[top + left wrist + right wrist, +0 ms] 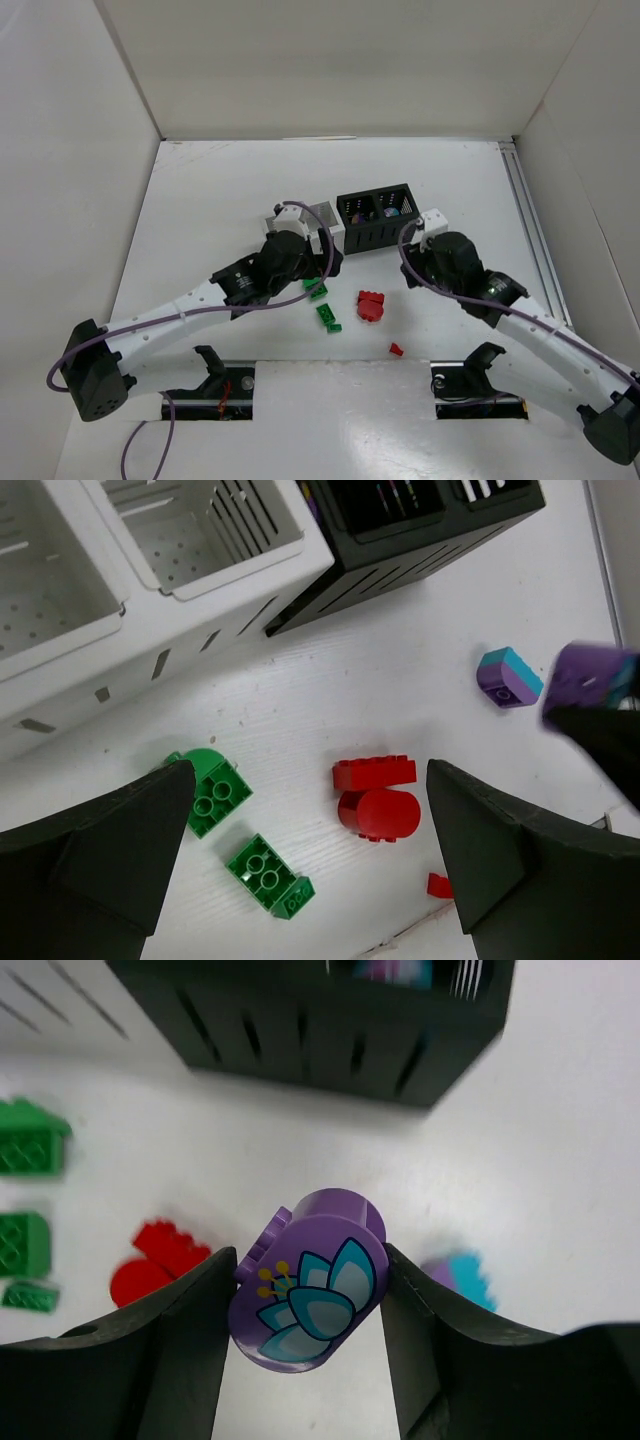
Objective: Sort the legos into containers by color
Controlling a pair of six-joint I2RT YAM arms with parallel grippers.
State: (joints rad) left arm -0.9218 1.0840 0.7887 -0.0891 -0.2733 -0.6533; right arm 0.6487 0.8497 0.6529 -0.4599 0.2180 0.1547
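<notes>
Light, rigid and likely slick, the purple brick (pixel 308 1295) sits pinched by its sides in the half-closed right jaws near the black bin (pixel 330 1030); left jaws gape wide, empty.

Left bin (pixel 325 215) stands just beside right bin (pixel 377 238); bricks (pixel 371 306) lie before both.

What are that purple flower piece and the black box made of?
The purple brick looks like smooth, slightly glossy moulded plastic: even colour, rounded edges, a printed teal flower. The black bin seems matte rigid plastic: thin walls with neat slots.
</notes>
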